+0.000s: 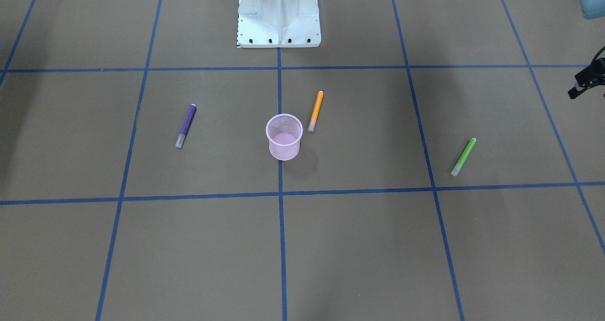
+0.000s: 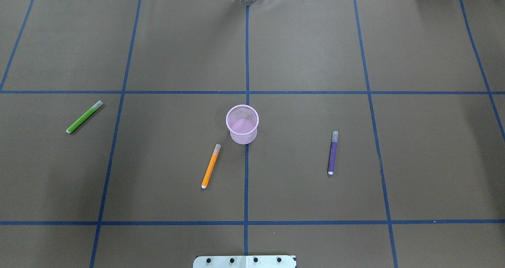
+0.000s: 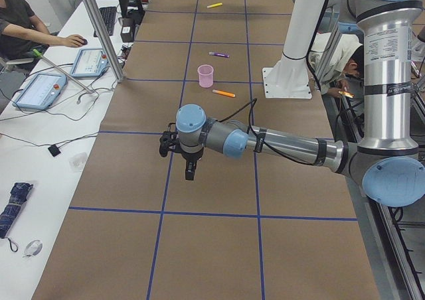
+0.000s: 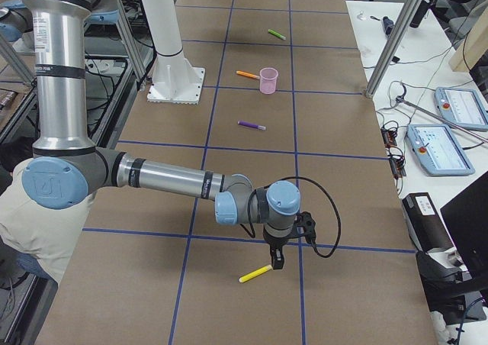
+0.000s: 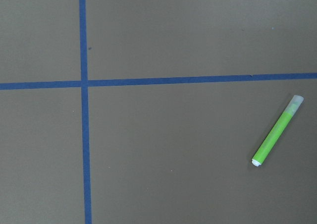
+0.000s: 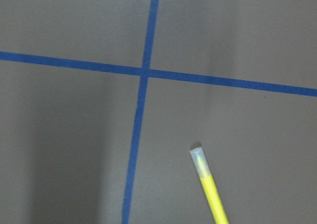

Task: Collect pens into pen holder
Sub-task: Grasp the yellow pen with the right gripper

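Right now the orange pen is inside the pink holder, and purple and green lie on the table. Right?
No: the orange pen lies on the table beside the pen holder; the overhead view shows this. The purple pen and green pen do lie there.

Small round pink wire-mesh cup point(image 2: 243, 135): upright, mouth up, on the centre blue tape line point(image 2: 246, 55). Slim orange marker pen point(image 2: 210, 166): flat, near the cup on robot's left, pale cap end toward it. Purple marker pen point(image 2: 332, 152): flat, farther off on robot's right. Green marker pen point(image 2: 84, 117): flat, well apart, left. Yellow marker pen point(image 4: 256, 273): flat, far right end, well apart from the rest.
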`<state>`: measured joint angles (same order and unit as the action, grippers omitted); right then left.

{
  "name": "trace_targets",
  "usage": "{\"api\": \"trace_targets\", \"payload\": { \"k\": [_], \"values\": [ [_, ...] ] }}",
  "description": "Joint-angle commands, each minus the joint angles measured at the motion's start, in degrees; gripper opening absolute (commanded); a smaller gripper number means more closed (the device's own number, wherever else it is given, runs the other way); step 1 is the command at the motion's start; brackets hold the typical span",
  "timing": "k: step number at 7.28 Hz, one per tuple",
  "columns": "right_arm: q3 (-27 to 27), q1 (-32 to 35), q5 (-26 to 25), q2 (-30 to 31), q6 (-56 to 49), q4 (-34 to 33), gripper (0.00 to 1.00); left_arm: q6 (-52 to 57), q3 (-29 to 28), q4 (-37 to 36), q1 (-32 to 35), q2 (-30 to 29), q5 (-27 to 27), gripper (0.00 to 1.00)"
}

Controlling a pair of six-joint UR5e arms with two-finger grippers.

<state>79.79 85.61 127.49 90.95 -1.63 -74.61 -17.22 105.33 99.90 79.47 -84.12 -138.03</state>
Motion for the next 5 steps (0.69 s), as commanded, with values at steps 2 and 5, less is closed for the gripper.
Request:
{"api": "trace_targets", "payload": {
  "k": [2, 5],
  "values": [
    [-7.4, -1.0, -0.4, -1.5, -7.0, 2.7, 0.85, 0.0, 0.0, 0.7, -0.3, -0.2, 0.0, 1.00],
    [-8.7, -4.4, 0.1, -1.6, -7.3, 2.7, 0.79, 0.1, 0.0, 0.8, -0.3, -0.3, 0.0, 1.00]
  ]
}}
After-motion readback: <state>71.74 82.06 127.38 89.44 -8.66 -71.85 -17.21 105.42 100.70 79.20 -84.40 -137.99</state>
